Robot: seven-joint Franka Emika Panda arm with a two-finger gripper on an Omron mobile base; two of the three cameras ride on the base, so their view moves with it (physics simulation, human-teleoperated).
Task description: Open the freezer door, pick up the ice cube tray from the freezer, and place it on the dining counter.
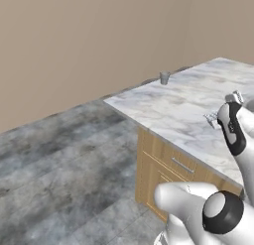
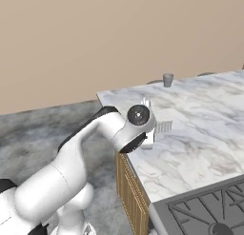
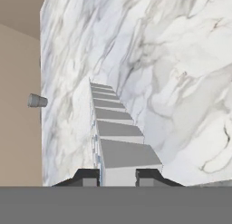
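Two dark fingers (image 3: pixel 86 177) of the claw (image 3: pixel 118 177) pinch the ice cube tray (image 3: pixel 113 128) over the marble surface (image 3: pixel 181 60); a grey cup (image 3: pixel 37 100) stands well apart.

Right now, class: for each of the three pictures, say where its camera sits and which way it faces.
Left base view: behind the arm's left, facing forward-down over the dining counter; arm at lower right.
Right base view: behind its right, facing the same counter; arm at lower left, stove grate at lower right.
Hand view: on the hand, looking along the gripper, shut on the ice cube tray, over the marble.
Shared: the counter and the small grey cup.
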